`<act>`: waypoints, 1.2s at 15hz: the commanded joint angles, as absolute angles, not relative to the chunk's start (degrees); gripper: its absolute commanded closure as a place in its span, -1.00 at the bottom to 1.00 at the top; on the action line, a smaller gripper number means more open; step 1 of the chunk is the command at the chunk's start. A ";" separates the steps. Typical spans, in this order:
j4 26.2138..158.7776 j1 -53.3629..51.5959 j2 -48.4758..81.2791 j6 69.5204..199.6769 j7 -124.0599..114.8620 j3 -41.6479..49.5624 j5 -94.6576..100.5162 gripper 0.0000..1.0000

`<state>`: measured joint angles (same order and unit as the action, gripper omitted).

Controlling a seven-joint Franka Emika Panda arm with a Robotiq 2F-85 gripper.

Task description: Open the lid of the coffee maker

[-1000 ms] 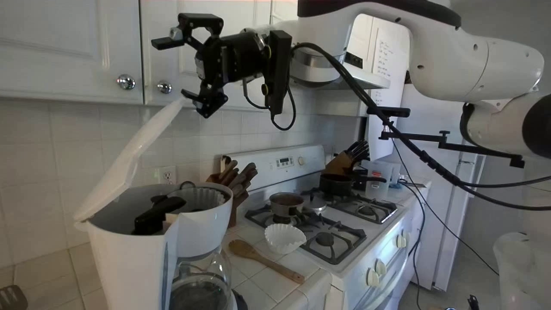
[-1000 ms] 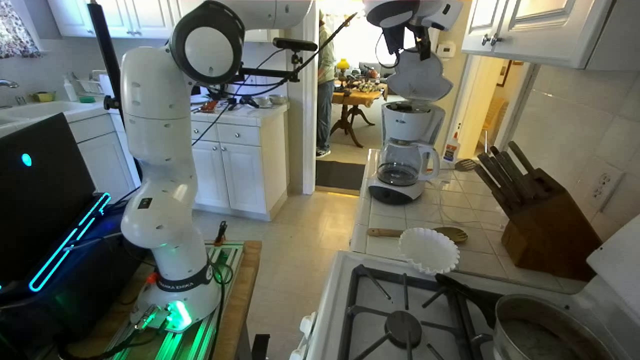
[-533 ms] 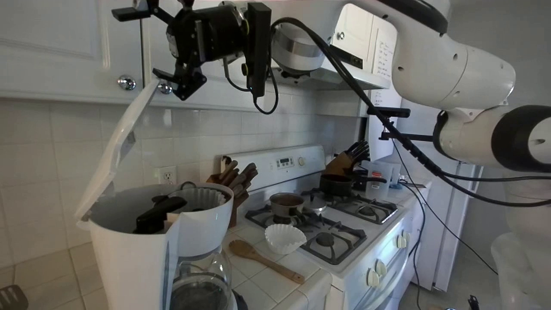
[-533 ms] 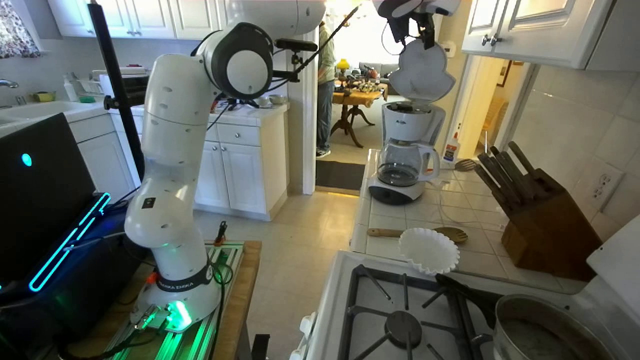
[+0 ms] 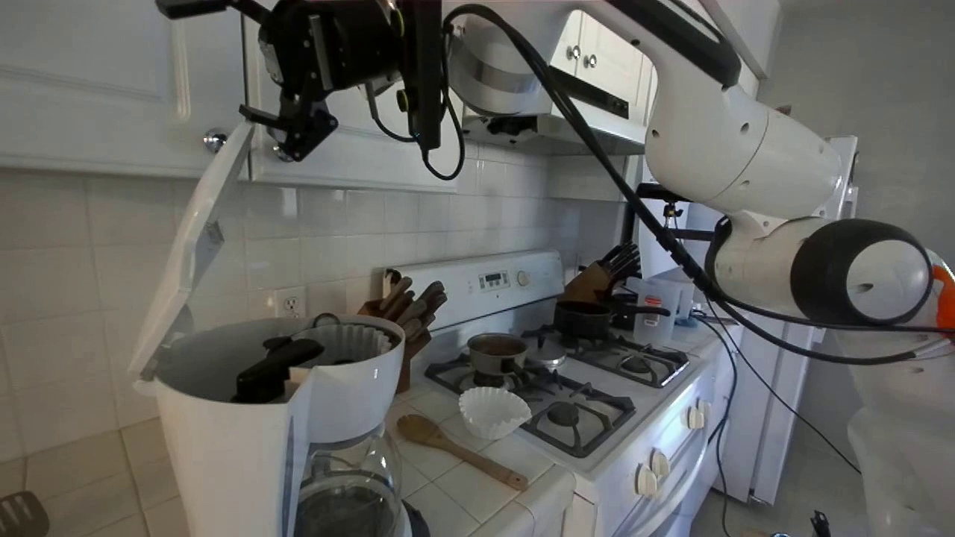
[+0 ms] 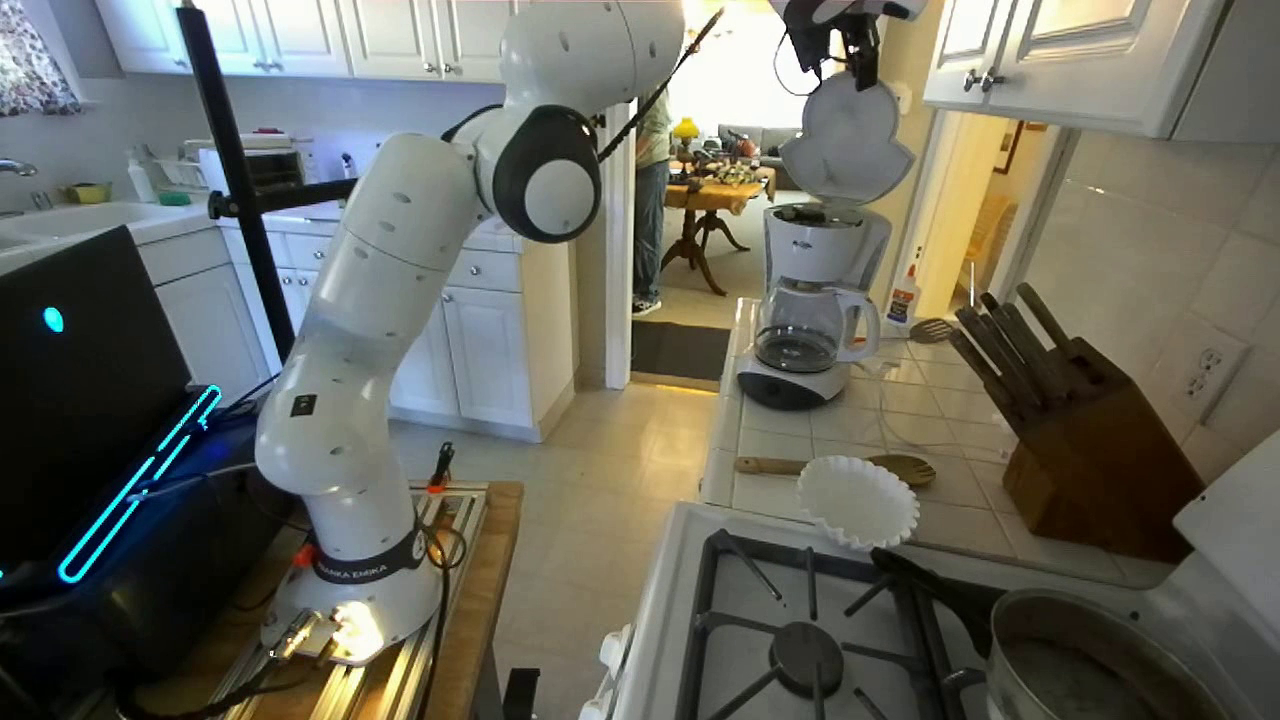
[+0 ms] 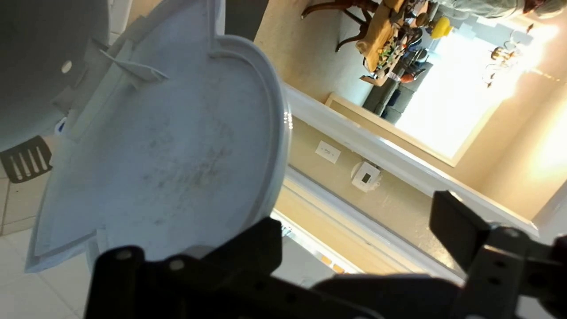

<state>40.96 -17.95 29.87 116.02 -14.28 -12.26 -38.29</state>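
The white coffee maker [image 5: 224, 447] stands on the counter and also shows in an exterior view [image 6: 810, 250]. Its white lid [image 5: 195, 231] is raised and steeply tilted, hinged at the back of the top, in both exterior views [image 6: 850, 140]. The open top shows a dark filter basket handle and a ribbed paper filter. The lid's inner face fills the left of the wrist view [image 7: 177, 146]. My gripper [image 5: 203, 60] is open and empty, with fingers wide apart in the wrist view [image 7: 356, 223]. Its lower finger is at the lid's upper edge, seemingly touching it.
Upper cabinets [image 5: 358, 142] with round knobs are right behind the gripper. A knife block [image 6: 1100, 450], a wooden spoon [image 5: 462, 455] and a white paper filter [image 5: 492, 412] lie beside the stove [image 6: 660, 600]. A pan [image 5: 496, 352] stands on a burner.
My gripper has moved up and toward the left in an exterior view. The lid has swung further up with it. The robot base light has changed from green to yellowish white.
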 commanded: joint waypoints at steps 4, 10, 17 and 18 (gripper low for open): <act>34.13 -19.18 33.26 111.70 -16.59 -12.29 -36.47 -1.00; 33.33 -18.98 33.66 110.02 -16.59 -13.07 -36.36 -1.00; 32.67 -24.85 35.38 116.30 -17.24 -12.00 -33.95 -1.00; 32.29 -25.82 35.86 116.79 -17.06 -11.91 -33.75 -1.00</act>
<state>33.74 -22.56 34.00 114.46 -16.56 -12.53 -36.13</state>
